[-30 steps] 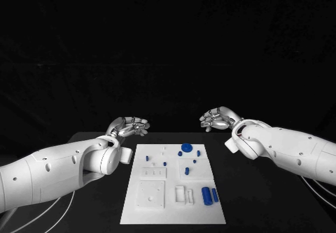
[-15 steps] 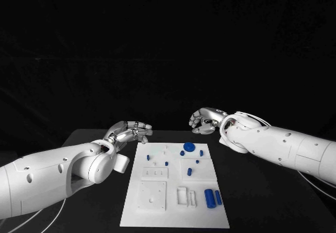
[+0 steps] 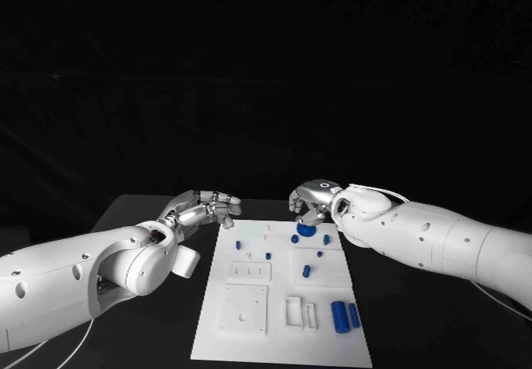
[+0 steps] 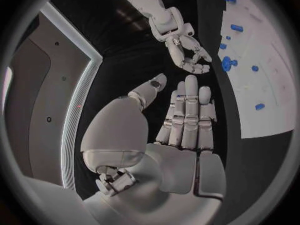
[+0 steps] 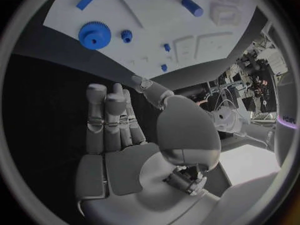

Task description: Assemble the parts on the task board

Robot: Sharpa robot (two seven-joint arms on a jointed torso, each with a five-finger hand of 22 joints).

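The white task board (image 3: 283, 307) lies mid-table with blue parts on it, a large blue gear (image 3: 306, 229) at its far end. The right hand (image 3: 313, 200) hovers just above that gear, fingers loosely curled, holding nothing. The left hand (image 3: 205, 207) hovers beside the board's far left corner, fingers straight and together, empty.

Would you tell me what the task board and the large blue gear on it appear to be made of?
The task board looks like matte white plastic: an even, dull surface with moulded recesses and raised blocks, though painted metal cannot be ruled out. The large blue gear looks like solid-coloured plastic, possibly printed or moulded: uniform blue, fine teeth around its rim, little shine.
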